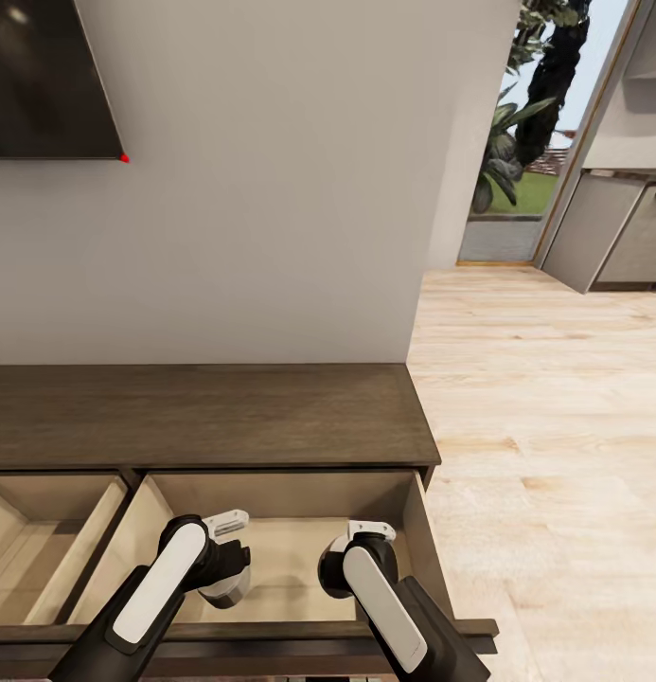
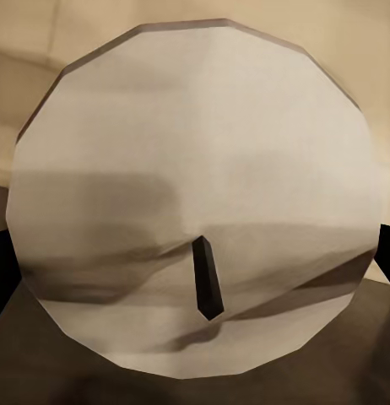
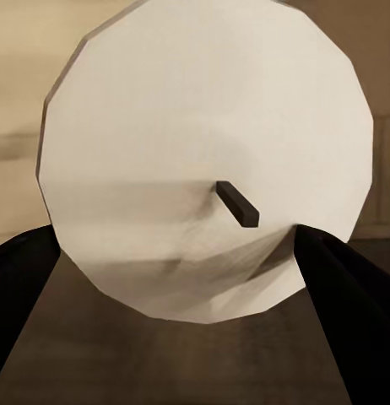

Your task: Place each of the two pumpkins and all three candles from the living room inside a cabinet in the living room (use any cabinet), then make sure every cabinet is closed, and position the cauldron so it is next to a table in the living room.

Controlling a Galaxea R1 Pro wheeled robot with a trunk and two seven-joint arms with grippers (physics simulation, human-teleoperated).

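Two candles are in play, one at each tool. In the left wrist view an off-white candle [image 2: 195,211] sits end-on right against the camera, its round top face with a short dark wick [image 2: 208,287] toward the lens; dark finger edges [image 2: 1,261] show at both sides of it, so the left tool [image 1: 223,587] appears closed around it. In the head view this candle shows as a pale cylinder below the left wrist, low inside the open drawer [image 1: 280,559].

The right wrist view gives the same picture: a second candle [image 3: 203,160], wick [image 3: 237,204] toward the lens, with black fingers [image 3: 347,295] on either side. The right tool [image 1: 351,568] seems likewise shut on it, though the contact itself is hidden.

Both arms reach down into the right-hand drawer of the dark-brown cabinet [image 1: 204,417], which is pulled out and lined in pale wood. A second open drawer [image 1: 44,540] lies just beside it on the left, parted by a thin wall. The drawer floor between the two tools is bare. The cabinet's right end meets open wooden floor [image 1: 555,426]; behind stands a grey wall [image 1: 271,189] with a dark TV screen [image 1: 44,76].
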